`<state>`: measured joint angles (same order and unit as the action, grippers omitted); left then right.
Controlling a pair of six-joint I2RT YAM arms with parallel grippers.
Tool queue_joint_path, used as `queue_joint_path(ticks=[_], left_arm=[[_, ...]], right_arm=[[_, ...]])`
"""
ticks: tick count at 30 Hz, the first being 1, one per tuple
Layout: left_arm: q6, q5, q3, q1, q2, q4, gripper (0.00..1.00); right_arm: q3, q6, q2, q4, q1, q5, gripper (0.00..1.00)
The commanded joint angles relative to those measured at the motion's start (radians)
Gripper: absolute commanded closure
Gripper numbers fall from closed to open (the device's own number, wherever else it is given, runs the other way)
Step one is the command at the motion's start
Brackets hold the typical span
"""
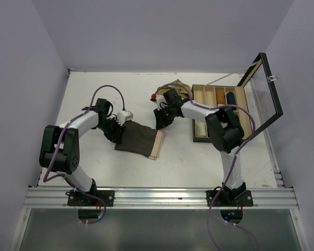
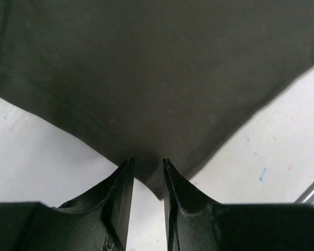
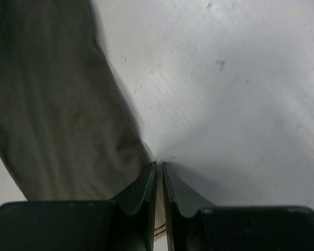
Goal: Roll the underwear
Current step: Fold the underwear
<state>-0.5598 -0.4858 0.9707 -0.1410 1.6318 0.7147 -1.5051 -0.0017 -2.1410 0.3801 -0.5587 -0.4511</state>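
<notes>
One pair of underwear point(image 1: 138, 137), dark brown with a beige waistband point(image 1: 157, 145), lies flat on the white table. My left gripper point(image 1: 116, 130) is at its left edge. In the left wrist view the jaws stand a little apart, and my left gripper point(image 2: 148, 162) has a corner of the dark cloth point(image 2: 157, 78) lying between the tips on the table. My right gripper point(image 1: 160, 119) is at the waistband's far corner. In the right wrist view my right gripper point(image 3: 159, 164) is nearly closed, with cream waistband in the slit and the cloth point(image 3: 52, 104) hanging to its left. I see an olive-tan pair behind my right gripper.
A black compartment box point(image 1: 220, 112) stands at the right with its glass lid point(image 1: 264, 94) propped open; there are items in its slots. A small red part is fixed to the right gripper. White walls enclose the table on three sides.
</notes>
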Motion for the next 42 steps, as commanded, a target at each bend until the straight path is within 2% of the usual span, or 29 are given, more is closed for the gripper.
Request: queue_joint_path(ticks=[1, 7, 13, 15, 18, 23, 26, 30, 34, 37, 42], left_arm=[[0.034, 0.050, 0.078, -0.009, 0.097, -0.060, 0.69], [0.046, 0.044, 0.264, -0.011, 0.293, -0.089, 0.69], [0.072, 0.033, 0.575, -0.011, 0.502, -0.058, 0.66], [0.086, 0.009, 0.664, -0.011, 0.516, -0.055, 0.60], [0.103, 0.016, 0.692, -0.011, 0.462, -0.083, 0.52], [0.175, -0.013, 0.570, 0.032, 0.252, -0.098, 0.46], [0.234, -0.123, 0.429, 0.108, 0.079, -0.118, 0.44], [0.242, -0.273, 0.291, 0.260, 0.004, -0.037, 0.43], [0.195, -0.286, 0.119, 0.317, -0.088, 0.011, 0.41], [0.193, -0.232, 0.053, 0.323, -0.104, 0.005, 0.41], [0.181, -0.270, 0.002, 0.376, -0.028, 0.029, 0.42]], right_arm=[[0.126, -0.011, 0.064, 0.034, -0.024, -0.017, 0.86], [0.236, 0.095, 0.130, 0.019, -0.066, -0.087, 0.85], [0.250, 0.193, 0.184, -0.006, -0.106, -0.189, 0.79], [0.232, 0.187, 0.196, 0.017, -0.104, -0.186, 0.78], [0.209, 0.158, 0.239, 0.054, -0.104, -0.195, 0.78], [0.206, 0.095, 0.303, 0.008, -0.104, -0.123, 0.77], [0.166, 0.115, 0.305, -0.018, -0.106, -0.133, 0.73], [0.123, 0.189, 0.302, -0.111, -0.124, -0.162, 0.68], [0.066, 0.235, 0.236, -0.185, -0.168, -0.153, 0.67], [0.046, 0.249, 0.161, -0.246, -0.205, -0.121, 0.67], [0.011, 0.308, 0.017, -0.349, -0.240, -0.129, 0.68]])
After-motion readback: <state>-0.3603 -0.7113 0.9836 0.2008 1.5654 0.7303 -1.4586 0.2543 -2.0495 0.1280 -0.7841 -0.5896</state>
